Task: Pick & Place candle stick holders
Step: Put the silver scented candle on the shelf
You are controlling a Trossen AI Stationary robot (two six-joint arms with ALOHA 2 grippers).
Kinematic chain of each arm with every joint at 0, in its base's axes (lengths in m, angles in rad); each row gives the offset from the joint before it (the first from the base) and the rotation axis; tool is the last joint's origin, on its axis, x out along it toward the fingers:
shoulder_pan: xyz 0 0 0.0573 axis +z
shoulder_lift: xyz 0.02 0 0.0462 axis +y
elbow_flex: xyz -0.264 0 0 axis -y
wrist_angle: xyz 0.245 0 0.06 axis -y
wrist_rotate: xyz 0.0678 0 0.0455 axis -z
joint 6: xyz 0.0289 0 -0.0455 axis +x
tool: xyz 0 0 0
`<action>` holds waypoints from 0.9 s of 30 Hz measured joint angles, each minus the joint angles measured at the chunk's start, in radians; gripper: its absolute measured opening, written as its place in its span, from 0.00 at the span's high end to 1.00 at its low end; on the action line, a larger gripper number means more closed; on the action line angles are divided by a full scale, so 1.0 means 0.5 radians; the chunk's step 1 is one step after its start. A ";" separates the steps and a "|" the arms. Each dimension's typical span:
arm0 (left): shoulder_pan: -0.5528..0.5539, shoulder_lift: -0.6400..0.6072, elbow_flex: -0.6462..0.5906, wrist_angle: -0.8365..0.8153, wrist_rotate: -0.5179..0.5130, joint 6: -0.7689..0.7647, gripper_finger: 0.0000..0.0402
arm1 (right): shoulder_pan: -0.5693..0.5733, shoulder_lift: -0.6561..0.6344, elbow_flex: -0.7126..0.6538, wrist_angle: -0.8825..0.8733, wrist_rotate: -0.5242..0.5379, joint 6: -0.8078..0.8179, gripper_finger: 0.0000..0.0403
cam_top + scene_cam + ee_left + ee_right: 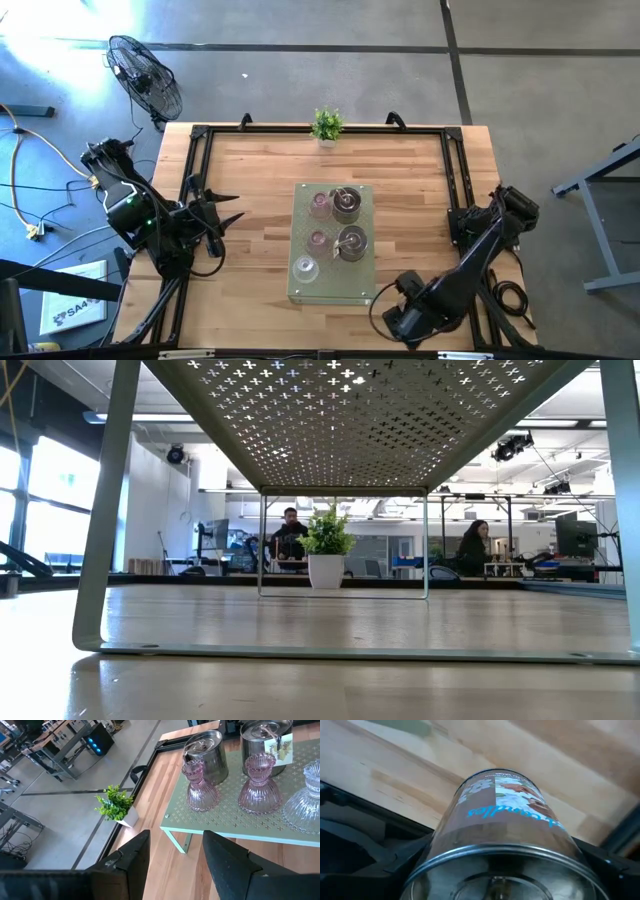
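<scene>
A pale green perforated stand (pixel 340 288) sits mid-table. On it stand two pink glass candle stick holders (pixel 200 787) (pixel 259 785), a clear glass one (pixel 306 802) and two silvery tins (pixel 206 754) (pixel 262 742). My left gripper (pixel 175 855) hovers open at the table's left (pixel 228 208), pointing toward the stand. My right gripper (pixel 400 318) is near the table's front right corner, shut on a third silvery tin (pixel 500 835) with a printed label. In the high view the arm hides that tin. My right gripper pinches the silvery tin by its round side wall (pixel 437 845), one dark finger (pixel 380 855) on each side. The fingers come from above, pointing down. The tin hangs upright between them, above the wood table.
A small green potted plant (pixel 326 125) stands at the table's far edge. A black frame (pixel 200 150) runs along the table's sides. Bare wood lies left and right of the stand. In the low view, people sit in the room beyond.
</scene>
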 joint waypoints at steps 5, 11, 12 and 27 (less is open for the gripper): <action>0.001 0.000 0.000 0.000 0.001 0.000 0.56 | 0.051 -0.002 0.258 -0.250 0.191 -0.003 0.12; 0.000 0.000 0.000 0.000 0.002 0.000 0.56 | 0.077 -0.002 0.388 -0.306 0.470 -0.294 0.12; 0.000 0.000 0.000 0.000 0.003 0.000 0.56 | 0.076 -0.003 0.402 -0.287 0.516 -0.339 0.12; 0.000 0.000 -0.024 0.003 0.005 -0.001 0.56 | -0.014 -0.004 0.478 0.075 0.879 -1.167 0.12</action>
